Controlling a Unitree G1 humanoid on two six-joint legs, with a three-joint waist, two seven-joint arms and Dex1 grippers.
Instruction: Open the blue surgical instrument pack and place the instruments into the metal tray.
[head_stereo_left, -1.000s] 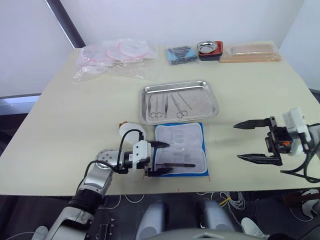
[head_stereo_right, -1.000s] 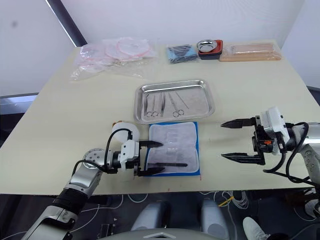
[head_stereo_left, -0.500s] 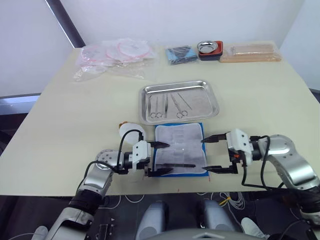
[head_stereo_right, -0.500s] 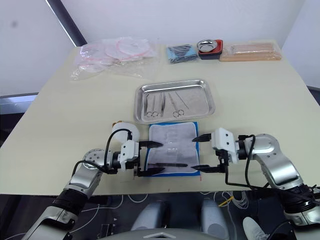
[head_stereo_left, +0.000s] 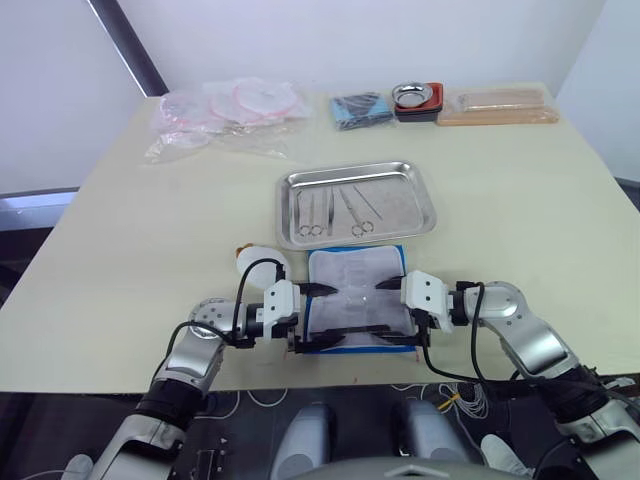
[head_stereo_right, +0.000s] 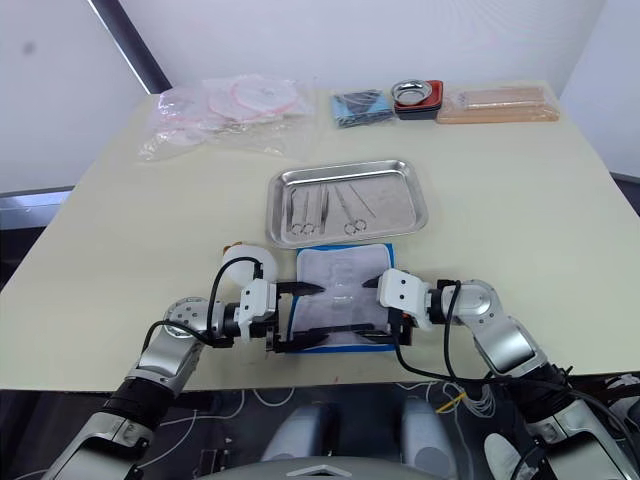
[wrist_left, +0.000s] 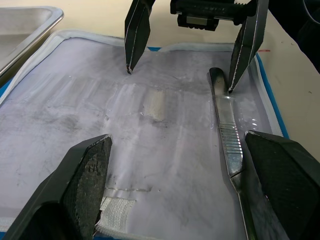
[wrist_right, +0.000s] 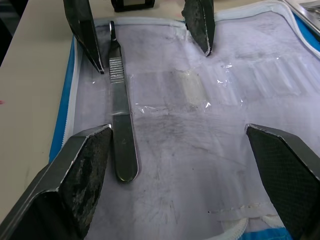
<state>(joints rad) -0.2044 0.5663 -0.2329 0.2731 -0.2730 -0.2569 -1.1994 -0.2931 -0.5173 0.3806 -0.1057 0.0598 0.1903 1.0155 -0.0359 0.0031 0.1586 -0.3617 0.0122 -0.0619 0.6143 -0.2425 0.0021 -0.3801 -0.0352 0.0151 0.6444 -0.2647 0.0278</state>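
The blue surgical instrument pack (head_stereo_left: 356, 283) lies open flat at the table's front, grey-white lining up. One slim metal instrument (wrist_left: 227, 120) rests on the lining near the pack's front edge. Behind the pack stands the metal tray (head_stereo_left: 412, 212) with several instruments (head_stereo_left: 338, 210) in it. My left gripper (head_stereo_left: 325, 315) is open over the pack's left side. My right gripper (head_stereo_left: 385, 315) is open over its right side, facing the left one. The slim instrument (wrist_right: 121, 130) lies between both pairs of fingers, just inside the front finger of each gripper.
A white round object (head_stereo_left: 262, 262) sits left of the pack beside my left wrist. At the table's back are clear plastic bags (head_stereo_left: 230, 112), a dark blue bundle (head_stereo_left: 362, 108), a metal bowl in a red dish (head_stereo_left: 418, 97) and a tan board (head_stereo_left: 497, 105).
My right gripper has swung left from the table's right side to over the pack's right edge, staying open. The left gripper has kept its place.
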